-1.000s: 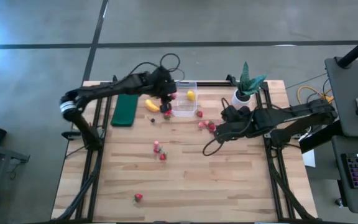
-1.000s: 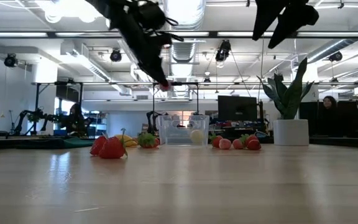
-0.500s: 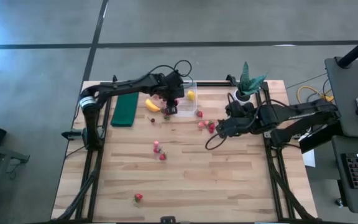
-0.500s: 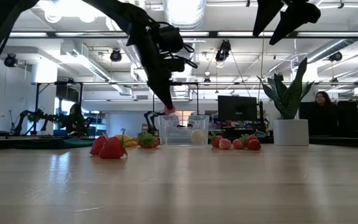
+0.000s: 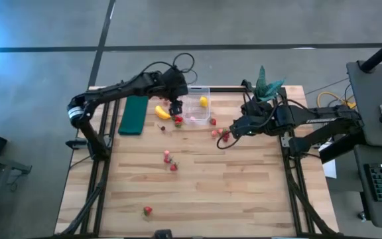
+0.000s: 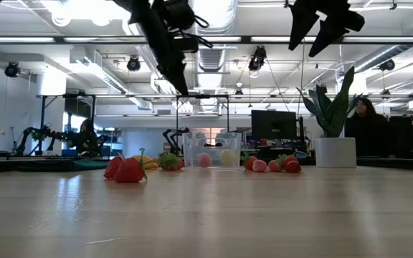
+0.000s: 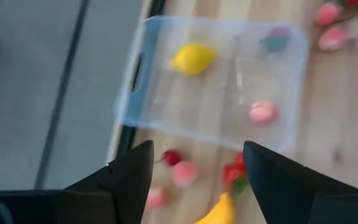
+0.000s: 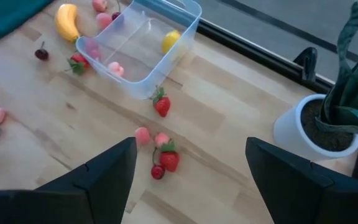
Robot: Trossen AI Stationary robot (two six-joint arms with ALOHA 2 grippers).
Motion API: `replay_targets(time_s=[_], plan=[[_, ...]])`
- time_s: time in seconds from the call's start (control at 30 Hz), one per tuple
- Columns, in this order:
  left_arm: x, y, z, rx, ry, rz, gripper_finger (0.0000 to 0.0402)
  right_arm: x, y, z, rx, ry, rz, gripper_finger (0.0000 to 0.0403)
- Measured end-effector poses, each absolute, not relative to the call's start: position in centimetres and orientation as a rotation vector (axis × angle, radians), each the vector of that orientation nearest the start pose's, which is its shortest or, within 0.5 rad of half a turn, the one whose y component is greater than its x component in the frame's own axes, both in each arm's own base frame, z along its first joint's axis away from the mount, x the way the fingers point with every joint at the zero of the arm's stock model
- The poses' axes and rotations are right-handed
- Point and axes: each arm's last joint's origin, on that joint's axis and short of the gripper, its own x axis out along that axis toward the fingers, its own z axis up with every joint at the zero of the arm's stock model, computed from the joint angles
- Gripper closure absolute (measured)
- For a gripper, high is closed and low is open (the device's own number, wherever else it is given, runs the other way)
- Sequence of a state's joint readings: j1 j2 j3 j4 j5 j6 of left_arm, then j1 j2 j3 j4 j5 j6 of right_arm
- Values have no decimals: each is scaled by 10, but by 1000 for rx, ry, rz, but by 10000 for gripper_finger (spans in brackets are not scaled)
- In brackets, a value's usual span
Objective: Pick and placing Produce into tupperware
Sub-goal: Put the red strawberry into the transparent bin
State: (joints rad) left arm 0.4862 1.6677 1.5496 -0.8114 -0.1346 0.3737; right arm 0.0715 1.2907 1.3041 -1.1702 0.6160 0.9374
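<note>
Hovering over tupperware (image 7: 213, 81) | left pincer (image 7: 194, 168) agape, empty | right pincer (image 8: 188, 165) wide, empty

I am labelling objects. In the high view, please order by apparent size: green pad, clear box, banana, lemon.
1. Green pad, the largest.
2. Clear box, slightly smaller in outline.
3. Banana.
4. Lemon, the smallest, inside the box.

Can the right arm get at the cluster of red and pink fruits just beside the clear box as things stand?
Probably yes. The right tool hangs open well above the table, off to the right of that cluster, which lies on bare wood clear of the clear box, and nothing sits between them. The left tool is over the box's far side.
</note>
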Motion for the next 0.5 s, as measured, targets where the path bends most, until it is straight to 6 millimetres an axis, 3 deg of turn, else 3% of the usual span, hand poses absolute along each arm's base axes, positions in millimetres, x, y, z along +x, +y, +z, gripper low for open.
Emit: replay_targets(time_s=[0.1, 0.27, 0.4, 0.5], plan=[[296, 187, 317, 117, 1037, 464, 169, 229, -3, 337, 435, 765, -938, 108], [272, 224, 298, -168, 1074, 518, 169, 229, -6, 337, 443, 762, -952, 108], [262, 243, 281, -466, 1069, 520, 169, 228, -10, 337, 455, 757, -969, 108], [259, 251, 271, -530, 1094, 523, 169, 228, -14, 337, 490, 750, -988, 108]])
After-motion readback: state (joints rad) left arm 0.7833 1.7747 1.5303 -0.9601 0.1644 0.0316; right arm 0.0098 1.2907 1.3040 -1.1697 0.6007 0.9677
